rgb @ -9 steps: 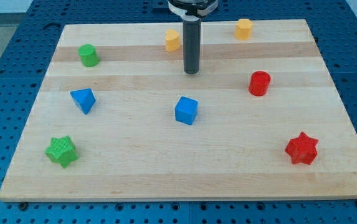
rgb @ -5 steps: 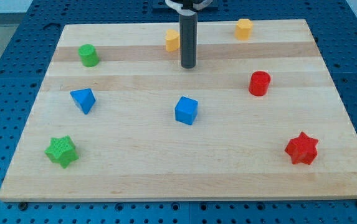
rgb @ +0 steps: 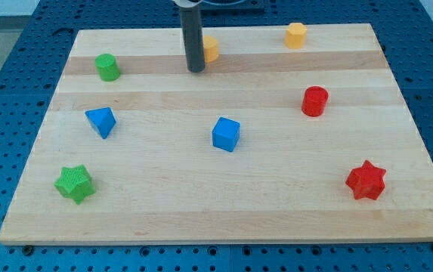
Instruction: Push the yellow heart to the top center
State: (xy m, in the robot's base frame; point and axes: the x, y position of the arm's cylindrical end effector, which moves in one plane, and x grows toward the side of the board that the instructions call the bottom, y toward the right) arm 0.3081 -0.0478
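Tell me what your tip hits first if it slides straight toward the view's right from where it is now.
Most likely the yellow heart: my tip sits just left of it and slightly below, so it may only clip the lower edge. Depth is hard to judge.

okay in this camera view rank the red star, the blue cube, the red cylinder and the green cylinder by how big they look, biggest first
1. red star
2. blue cube
3. red cylinder and green cylinder: look about alike, so no ranking.
The star lies nearest the view's bottom, which may inflate it.

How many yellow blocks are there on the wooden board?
2. One small yellow block sits at the view's top centre, partly hidden behind the dark rod, just right of my tip. The other yellow block sits near the view's top right.
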